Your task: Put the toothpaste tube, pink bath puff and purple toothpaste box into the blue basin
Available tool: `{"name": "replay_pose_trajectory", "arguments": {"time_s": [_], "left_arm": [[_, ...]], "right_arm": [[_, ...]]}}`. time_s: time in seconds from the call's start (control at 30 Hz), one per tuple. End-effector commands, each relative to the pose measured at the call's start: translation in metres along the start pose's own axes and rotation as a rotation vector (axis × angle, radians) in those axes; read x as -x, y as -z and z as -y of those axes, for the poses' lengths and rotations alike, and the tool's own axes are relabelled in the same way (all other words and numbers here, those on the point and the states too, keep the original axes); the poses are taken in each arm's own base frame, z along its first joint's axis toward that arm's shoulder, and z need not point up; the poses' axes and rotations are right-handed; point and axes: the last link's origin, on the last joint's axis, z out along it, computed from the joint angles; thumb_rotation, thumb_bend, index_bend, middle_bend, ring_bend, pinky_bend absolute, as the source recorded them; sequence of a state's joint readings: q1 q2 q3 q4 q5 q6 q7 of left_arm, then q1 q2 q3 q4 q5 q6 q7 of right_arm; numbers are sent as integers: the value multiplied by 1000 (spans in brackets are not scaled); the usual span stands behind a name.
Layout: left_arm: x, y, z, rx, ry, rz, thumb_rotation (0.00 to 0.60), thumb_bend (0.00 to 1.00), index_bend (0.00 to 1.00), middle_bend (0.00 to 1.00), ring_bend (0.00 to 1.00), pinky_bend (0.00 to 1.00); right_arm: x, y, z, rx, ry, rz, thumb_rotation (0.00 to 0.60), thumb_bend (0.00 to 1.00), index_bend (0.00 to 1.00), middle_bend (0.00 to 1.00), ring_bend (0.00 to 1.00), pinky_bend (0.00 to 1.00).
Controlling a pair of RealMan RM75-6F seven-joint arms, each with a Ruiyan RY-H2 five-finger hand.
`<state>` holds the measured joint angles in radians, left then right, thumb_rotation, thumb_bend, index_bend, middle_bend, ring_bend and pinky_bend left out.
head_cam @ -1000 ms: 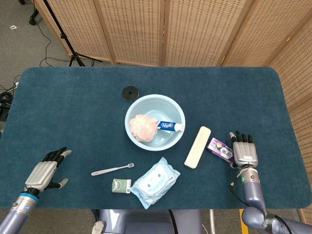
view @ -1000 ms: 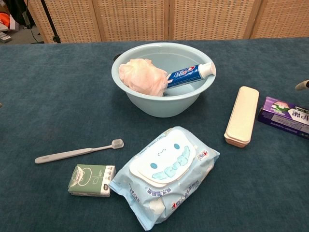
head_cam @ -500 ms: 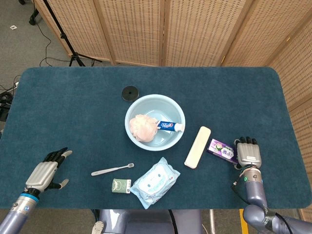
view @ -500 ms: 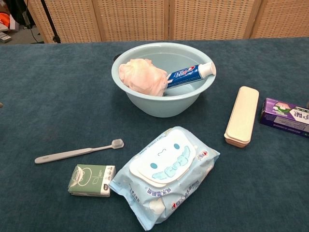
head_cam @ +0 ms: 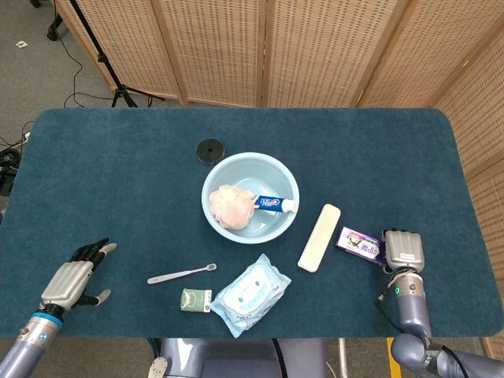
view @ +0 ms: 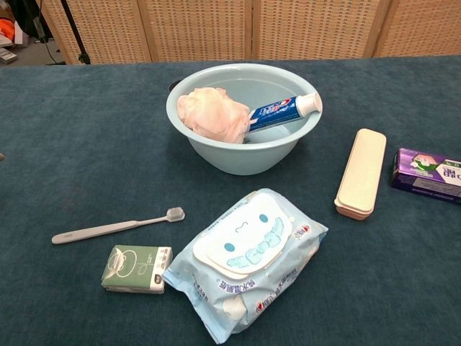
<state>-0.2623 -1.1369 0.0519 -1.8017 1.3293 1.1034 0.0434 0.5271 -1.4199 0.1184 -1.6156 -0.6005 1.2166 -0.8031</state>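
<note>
The purple toothpaste box (head_cam: pixel 359 242) lies flat on the table (head_cam: pixel 118 173) at the right, just beyond the cream case (head_cam: pixel 319 237) and well apart from the blue basin (head_cam: pixel 250 197). It is the 1 task item left outside: the toothpaste tube (head_cam: pixel 274 204) and pink bath puff (head_cam: pixel 230 207) already sit in the basin, the tube leaning on the puff with its cap at the rim.

Over the last second the right hand (head_cam: pixel 402 249) has drawn back and curled: its fingers were fanned out over the box's far end, and now only the knuckled back of the hand shows, right at the box's right end. The box has shifted slightly with it, so the fingers seem to be closing on it, though I cannot tell whether they truly grip it; the chest view shows the box but no fingers. This looks like the start of the last pickup.

The left hand (head_cam: pixel 72 277) has kept its place near the table's front-left corner, palm down, fingers loosely apart, holding nothing
</note>
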Motion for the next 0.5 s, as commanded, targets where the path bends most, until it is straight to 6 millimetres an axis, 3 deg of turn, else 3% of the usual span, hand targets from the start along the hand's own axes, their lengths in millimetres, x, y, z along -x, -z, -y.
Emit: {"name": "replay_pose_trajectory", "arguments": {"time_s": [0.03, 0.23, 0.5], "left_arm": [[0, 0, 0, -1, 1, 0, 600, 294, 0, 0, 0, 54], [0, 0, 0, -2, 4, 1, 600, 296, 0, 0, 0, 54], [0, 0, 0, -2, 6, 0, 600, 296, 0, 0, 0, 54]], "right_arm": [[0, 0, 0, 3, 3, -7, 600, 176, 598, 428, 408, 468], [1, 0, -2, 8, 13, -16, 600, 208, 669, 505, 491, 539], [-4, 0, -5, 16, 21, -30, 600, 208, 693, 531, 517, 558]]}}
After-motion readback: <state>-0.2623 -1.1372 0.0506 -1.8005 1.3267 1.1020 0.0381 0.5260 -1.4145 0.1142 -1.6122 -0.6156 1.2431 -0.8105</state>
